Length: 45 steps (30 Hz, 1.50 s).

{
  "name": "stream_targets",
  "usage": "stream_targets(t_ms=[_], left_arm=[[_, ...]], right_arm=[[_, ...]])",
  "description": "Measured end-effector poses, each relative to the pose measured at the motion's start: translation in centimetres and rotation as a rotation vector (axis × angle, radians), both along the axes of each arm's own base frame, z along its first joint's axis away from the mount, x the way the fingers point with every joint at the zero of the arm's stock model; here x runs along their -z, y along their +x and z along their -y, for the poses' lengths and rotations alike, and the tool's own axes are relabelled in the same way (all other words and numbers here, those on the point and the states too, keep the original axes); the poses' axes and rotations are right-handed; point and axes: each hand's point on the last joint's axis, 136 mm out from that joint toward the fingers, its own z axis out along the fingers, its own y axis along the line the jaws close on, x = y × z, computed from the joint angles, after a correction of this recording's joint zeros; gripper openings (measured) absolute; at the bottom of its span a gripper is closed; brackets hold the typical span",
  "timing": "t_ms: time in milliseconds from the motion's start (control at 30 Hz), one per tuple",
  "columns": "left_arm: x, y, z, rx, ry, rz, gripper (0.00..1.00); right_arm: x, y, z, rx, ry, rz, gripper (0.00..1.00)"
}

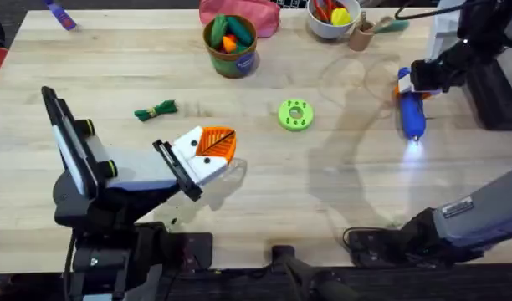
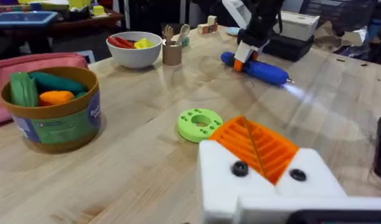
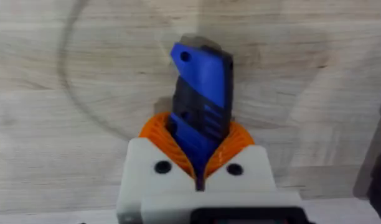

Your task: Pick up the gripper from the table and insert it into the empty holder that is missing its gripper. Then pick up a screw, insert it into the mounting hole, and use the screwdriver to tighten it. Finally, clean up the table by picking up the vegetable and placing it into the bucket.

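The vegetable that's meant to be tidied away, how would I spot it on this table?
Start at the brown cup at the table's far edge. Nearer the left arm, the vegetable lies alone on bare wood: dark green, leafy, floppy, unlike the round bright-green disc beside it.

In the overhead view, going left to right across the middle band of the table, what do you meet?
The vegetable → the left gripper, its orange pads together → a green disc → the screwdriver, clamped in the right gripper.
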Motion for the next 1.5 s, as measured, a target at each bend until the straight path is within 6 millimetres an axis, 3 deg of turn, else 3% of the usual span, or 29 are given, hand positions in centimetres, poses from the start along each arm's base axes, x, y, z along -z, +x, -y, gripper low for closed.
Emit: stream_targets(t_ms=[200, 300, 367, 533, 733, 900, 1033, 1067, 1333, 1500], left_arm=[[0.0, 0.0, 0.0, 0.0, 0.0, 0.0, 0.006], [0.0, 0.0, 0.0, 0.0, 0.0, 0.0, 0.006], [0.0, 0.0, 0.0, 0.0, 0.0, 0.0, 0.006], [0.0, 0.0, 0.0, 0.0, 0.0, 0.0, 0.006], [0.0, 0.0, 0.0, 0.0, 0.0, 0.0, 0.006], [0.0, 0.0, 0.0, 0.0, 0.0, 0.0, 0.006], [0.0, 0.0, 0.0, 0.0, 0.0, 0.0, 0.006], [0.0, 0.0, 0.0, 0.0, 0.0, 0.0, 0.006], [0.0, 0.0, 0.0, 0.0, 0.0, 0.0, 0.006], [0.0, 0.0, 0.0, 0.0, 0.0, 0.0, 0.006]], right_arm=[[-0.3, -0.3, -0.1, 0.023, 0.009, -0.01, 0.025], [-1.6, -0.3, -0.3, 0.037, 0.01, 0.002, 0.025], [-3.6, 0.2, -0.5, 0.041, 0.004, 0.047, 0.025], [-12.0, 3.2, -2.4, 0.003, -0.011, 0.28, 0.025], [-22.1, 4.6, -7.0, -0.087, -0.018, 0.557, 0.025], [-27.0, 4.7, -10.9, -0.128, 0.026, 0.718, 0.025], [-29.7, 4.2, -13.8, -0.151, 0.09, 0.805, 0.025], [-31.8, 3.1, -16.1, -0.164, 0.154, 0.858, 0.025], [-35.4, 1.4, -21.0, -0.233, 0.266, 0.965, 0.025], [-36.2, 0.0, -24.2, -0.283, 0.35, 1.019, 0.025]])
